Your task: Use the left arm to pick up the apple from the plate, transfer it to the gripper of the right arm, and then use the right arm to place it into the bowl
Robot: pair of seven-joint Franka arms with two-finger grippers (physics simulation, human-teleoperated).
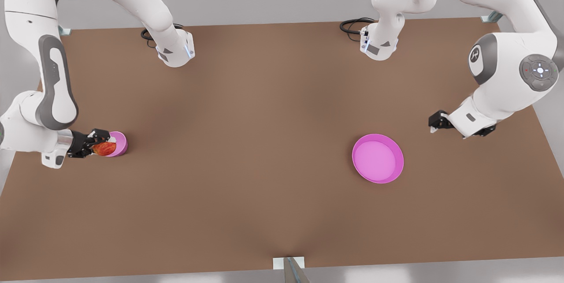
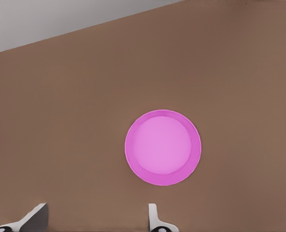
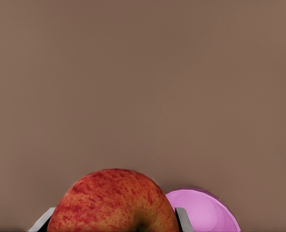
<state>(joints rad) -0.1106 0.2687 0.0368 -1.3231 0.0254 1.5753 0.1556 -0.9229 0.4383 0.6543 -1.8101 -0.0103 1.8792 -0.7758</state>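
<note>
The right pincer sits at the front view's left, its fingers pinching the apple from both sides. The apple hangs at the near rim of the small, deep pink bowl, partly over it; whether it touches the bowl cannot be told. Its skin is red, streaked with yellow-orange, with the stem dimple showing in the right wrist view.

The left pincer hovers at the front view's right, fingers spread with nothing between them, near the wide, shallow pink plate, which lies bare, well apart from the bowl.

Both dishes rest on a plain brown desk. Pale grey floor surrounds it, and black cables curl by the arm bases at the far edge.
</note>
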